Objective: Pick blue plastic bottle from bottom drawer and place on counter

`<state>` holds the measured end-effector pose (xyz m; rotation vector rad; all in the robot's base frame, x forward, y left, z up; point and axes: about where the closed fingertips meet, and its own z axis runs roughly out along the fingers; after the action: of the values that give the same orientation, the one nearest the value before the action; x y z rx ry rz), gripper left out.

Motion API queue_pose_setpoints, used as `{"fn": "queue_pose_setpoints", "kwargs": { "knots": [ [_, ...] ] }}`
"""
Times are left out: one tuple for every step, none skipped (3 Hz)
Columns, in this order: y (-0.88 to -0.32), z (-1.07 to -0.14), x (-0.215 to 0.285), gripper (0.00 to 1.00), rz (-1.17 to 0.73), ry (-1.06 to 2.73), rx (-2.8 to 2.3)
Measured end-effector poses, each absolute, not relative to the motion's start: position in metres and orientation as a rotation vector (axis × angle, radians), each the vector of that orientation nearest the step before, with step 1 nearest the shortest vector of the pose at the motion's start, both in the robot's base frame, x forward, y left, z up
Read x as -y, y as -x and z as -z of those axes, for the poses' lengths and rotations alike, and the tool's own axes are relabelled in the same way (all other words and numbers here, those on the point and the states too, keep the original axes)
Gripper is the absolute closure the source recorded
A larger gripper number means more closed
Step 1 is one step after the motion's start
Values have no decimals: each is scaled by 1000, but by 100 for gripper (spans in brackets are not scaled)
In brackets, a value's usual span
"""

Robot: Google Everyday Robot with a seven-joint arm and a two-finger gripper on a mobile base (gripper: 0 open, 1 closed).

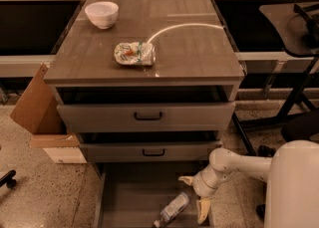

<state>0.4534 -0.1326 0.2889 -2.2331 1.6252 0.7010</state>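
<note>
One step short of a grasp, likely.
Camera view: gripper (194,195) low inside the drawer (132,199), near its side wall, fingers spread wide, holding nothing; bottle (172,209) on its side on the drawer floor, just beside. Next, probably: shift over, straddle, pinch, lift to counter (192,55), home to bowl (102,14) and packet (134,54).
</note>
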Motion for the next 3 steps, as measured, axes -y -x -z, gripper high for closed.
{"fn": "queue_pose_setpoints", "kwargs": {
  "knots": [
    [-454,-284,131,0,-690,2248,-1606],
    [-457,-272,127,0,-661,2284,-1556],
    [-465,-248,120,0,-624,2356,-1474]
  ]
}}
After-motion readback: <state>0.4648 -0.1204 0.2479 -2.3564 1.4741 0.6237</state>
